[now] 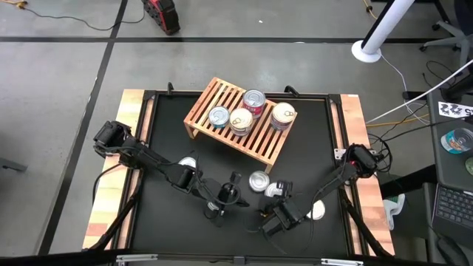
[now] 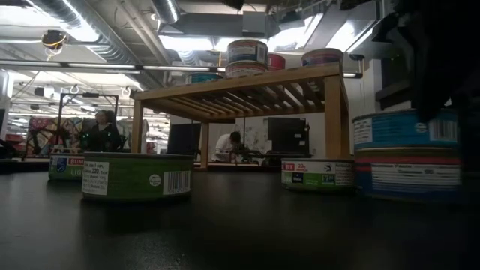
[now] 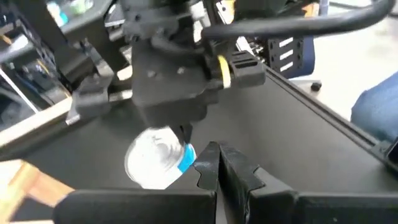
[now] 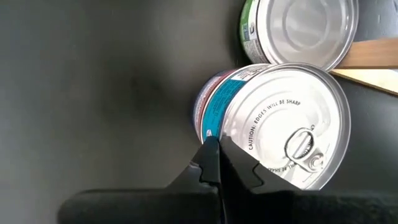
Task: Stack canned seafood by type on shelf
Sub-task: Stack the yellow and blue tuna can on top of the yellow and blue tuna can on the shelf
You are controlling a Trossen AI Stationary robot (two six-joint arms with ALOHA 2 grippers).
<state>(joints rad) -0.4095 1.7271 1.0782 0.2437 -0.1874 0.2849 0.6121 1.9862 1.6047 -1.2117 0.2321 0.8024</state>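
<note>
- A light wooden slatted shelf [image 2: 247,88] stands mid-table, several round tins [image 2: 247,54] on top.
- A flat green-labelled tin [image 2: 136,176] sits nearest; a blue-labelled tin [image 2: 405,129] seemingly tops another at right.

You have one shelf [image 1: 257,140], five cans on it [image 1: 253,101], and five cans on the bench [image 1: 259,181].

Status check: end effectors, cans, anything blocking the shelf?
Left end effector shut, empty, near table front. Right end effector shut, beside stacked blue can. Shelf holds four can stacks. Nothing blocking.
</note>
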